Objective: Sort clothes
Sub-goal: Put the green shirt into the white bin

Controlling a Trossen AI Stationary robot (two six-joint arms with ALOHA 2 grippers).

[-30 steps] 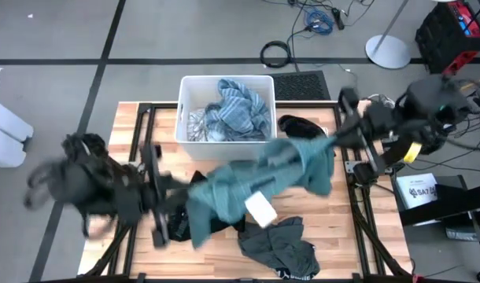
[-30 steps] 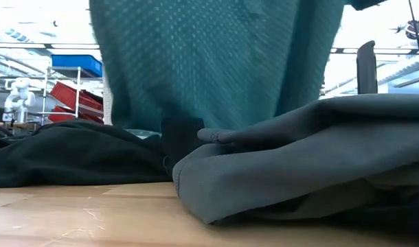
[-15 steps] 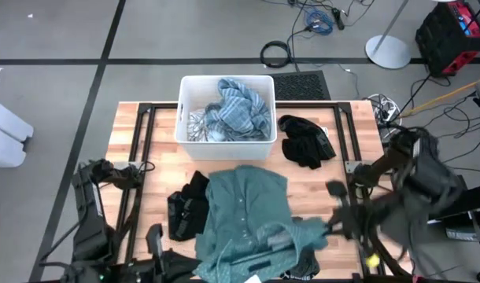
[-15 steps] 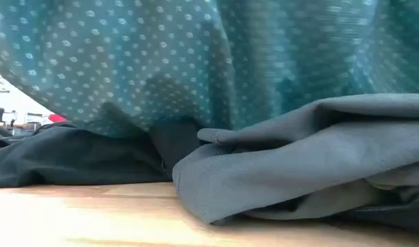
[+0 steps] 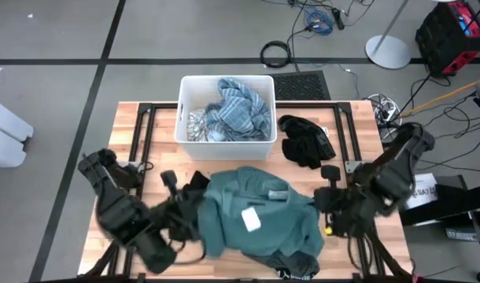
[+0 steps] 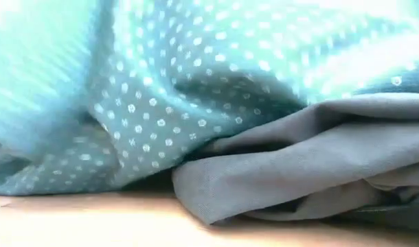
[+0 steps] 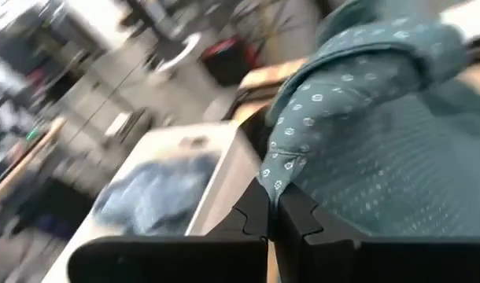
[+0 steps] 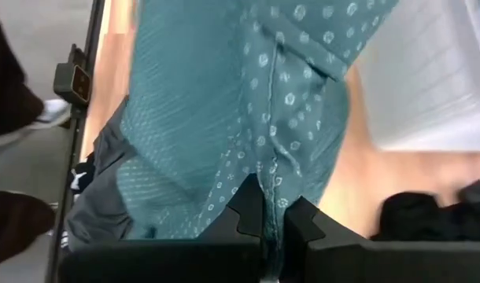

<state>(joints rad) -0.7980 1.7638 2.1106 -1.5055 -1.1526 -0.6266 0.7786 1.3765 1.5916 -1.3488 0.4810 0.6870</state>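
Observation:
A teal dotted shirt (image 5: 260, 216) with a white tag (image 5: 250, 219) is held up bunched over the near middle of the wooden table. It hangs over a dark grey garment (image 6: 299, 171), whose edge shows below it (image 5: 295, 266). My left gripper (image 5: 191, 208) is shut on the shirt's left side. My right gripper (image 5: 320, 203) is shut on its right side. A black garment (image 5: 186, 196) lies partly hidden beside the left gripper. My left gripper pinches a folded, hemmed edge of the teal shirt (image 7: 281, 179) between its two shut fingers. It comes slanting down from the table's left. The cloth rises slack from the fingers. My right gripper pinches the shirt along a seamed edge (image 8: 270, 182) between its two shut fingers. It slants down from the table's right. The shirt spreads slack beyond the fingers down towards the table.
A white bin (image 5: 183, 118) holding blue striped and white-grey patterned clothes (image 5: 238, 106) stands at the far middle of the table. Another black garment (image 5: 305, 141) lies to its right. Bare wood shows at the table's far left and near right.
Both grippers have come down, staying shut on the teal shirt, and the right one has swung toward the near edge. The shirt, which hung stretched in the air between them, has sunk but still hangs from them, bunched over the grey garment.

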